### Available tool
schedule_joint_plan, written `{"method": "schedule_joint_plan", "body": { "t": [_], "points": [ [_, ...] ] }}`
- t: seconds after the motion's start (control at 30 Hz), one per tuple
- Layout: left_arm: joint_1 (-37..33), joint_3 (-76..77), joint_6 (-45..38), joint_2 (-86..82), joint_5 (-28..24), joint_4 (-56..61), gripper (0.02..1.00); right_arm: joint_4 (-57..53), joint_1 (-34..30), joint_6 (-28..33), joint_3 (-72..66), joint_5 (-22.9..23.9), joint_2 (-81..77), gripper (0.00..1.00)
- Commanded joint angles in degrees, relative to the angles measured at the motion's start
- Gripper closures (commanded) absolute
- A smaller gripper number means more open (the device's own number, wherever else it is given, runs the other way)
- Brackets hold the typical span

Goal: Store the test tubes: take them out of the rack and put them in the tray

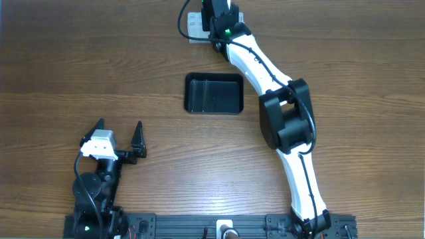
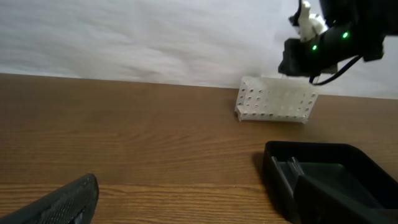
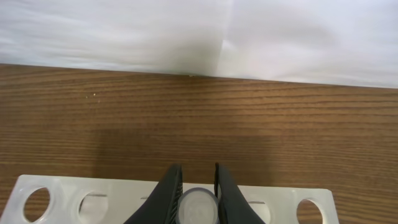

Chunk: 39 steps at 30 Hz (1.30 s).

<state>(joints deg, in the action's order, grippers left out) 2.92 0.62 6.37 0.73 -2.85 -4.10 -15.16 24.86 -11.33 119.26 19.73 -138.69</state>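
Note:
The white test tube rack stands at the far edge of the table, also seen as rack in the top view and rack in the right wrist view. My right gripper hangs over the rack, its fingers closed around the round top of a test tube that sits in a rack hole. The black tray lies near the table's middle, a little in front of the rack; in the left wrist view the tray shows ridges inside. My left gripper stands open near the front left, holding nothing.
The right arm stretches diagonally from the front right to the rack, passing beside the tray. A white wall rises just behind the table's far edge. Bare wood table lies on the left.

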Motion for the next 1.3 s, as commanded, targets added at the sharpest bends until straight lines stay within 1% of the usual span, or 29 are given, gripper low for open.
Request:
{"method": "schedule_joint_plan", "body": {
  "t": [0.03,0.1,0.23,0.3,0.4,0.47,0.57,0.63,0.7,0.8,0.83,1.0,1.13,1.2,1.3],
  "points": [
    [-0.3,-0.3,-1.1,-0.5,-0.7,-0.2,0.018,-0.3,0.5,1.1,1.5,1.8,9.8,0.925],
    [-0.3,-0.3,-1.1,-0.5,-0.7,-0.2,0.018,-0.6,0.5,1.2,1.5,2.8,12.4,0.928],
    [-0.3,-0.3,-1.1,-0.5,-0.7,-0.2,0.02,-2.4,0.5,1.3,1.5,2.8,18.3,0.936],
    [-0.3,-0.3,-1.1,-0.5,-0.7,-0.2,0.018,-6.1,0.5,0.7,1.5,2.4,20.8,0.947],
    [-0.3,-0.3,-1.1,-0.5,-0.7,-0.2,0.02,-13.1,0.8,-2.2,1.5,1.9,23.4,0.958],
    [-0.3,-0.3,-1.1,-0.5,-0.7,-0.2,0.018,-19.5,0.8,-4.2,1.5,-0.9,24.5,0.958],
    [-0.3,-0.3,-1.1,-0.5,-0.7,-0.2,0.018,-29.3,0.8,-6.6,1.4,-7.5,24.7,0.972],
    [-0.3,-0.3,-1.1,-0.5,-0.7,-0.2,0.02,-34.6,0.8,-8.5,0.8,-10.4,24.1,0.978],
    [-0.3,-0.3,-1.1,-0.5,-0.7,-0.2,0.018,-38.4,0.8,-11.1,-0.2,-11.6,23.2,0.978],
    [-0.3,-0.3,-1.0,-0.5,-0.7,-0.2,0.018,-41.9,0.8,-17.2,-2.2,-12.2,21.4,0.987],
    [-0.3,-0.3,-1.1,-0.5,-0.7,-0.2,0.018,-42.0,0.7,-18.6,-3.1,-13.2,20.9,0.934],
    [-0.3,-0.3,-1.1,-0.5,-0.7,-0.2,0.018,-43.6,0.7,-19.6,-4.8,-16.8,18.4,0.925],
    [-0.3,-0.3,-1.1,-0.5,-0.7,-0.2,0.018,-44.9,0.7,-20.0,-4.8,-20.9,15.8,0.972],
    [-0.3,-0.3,-1.1,-0.5,-0.7,-0.2,0.018,-44.9,0.8,-21.2,-4.8,-21.6,14.3,0.98],
    [-0.3,-0.3,-1.1,-0.5,-0.7,-0.2,0.018,-45.6,1.0,-21.4,-4.8,-21.6,12.0,0.978]
  ]
}}
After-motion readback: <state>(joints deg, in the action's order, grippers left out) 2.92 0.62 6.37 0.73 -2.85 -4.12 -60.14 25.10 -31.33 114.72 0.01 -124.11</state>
